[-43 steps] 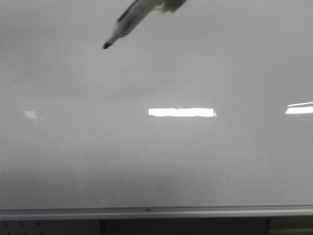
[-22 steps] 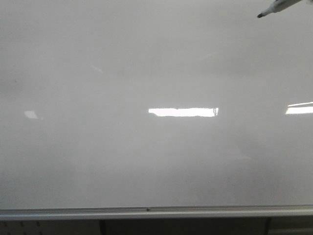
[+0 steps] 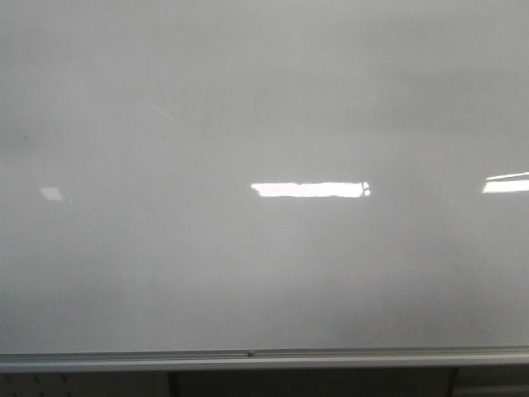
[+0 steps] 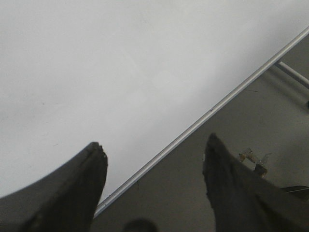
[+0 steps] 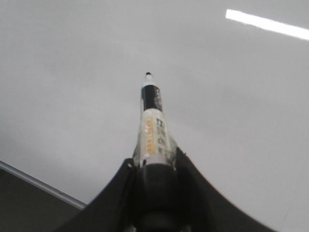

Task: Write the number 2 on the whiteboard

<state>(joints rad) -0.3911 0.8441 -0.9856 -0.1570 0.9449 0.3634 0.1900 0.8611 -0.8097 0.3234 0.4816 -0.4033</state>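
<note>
The whiteboard (image 3: 264,124) fills the front view, glossy grey-white, with its silver bottom rail (image 3: 248,357) along the lower edge. No number 2 shows on it in any view. Neither gripper is in the front view. In the right wrist view my right gripper (image 5: 153,162) is shut on a white marker (image 5: 152,130) whose black tip (image 5: 148,75) points at the board (image 5: 72,72), apart from it. In the left wrist view my left gripper (image 4: 154,150) is open and empty over the board's rail (image 4: 203,119).
Bright rectangular light reflections (image 3: 307,189) lie on the board, one also at the right edge (image 3: 506,184). Below the rail a grey floor or surface (image 4: 260,125) shows in the left wrist view. The rail also shows in the right wrist view (image 5: 38,184).
The marker crossed the top of the front view from upper middle to upper right and has now left that view. The board shows no new mark.
</note>
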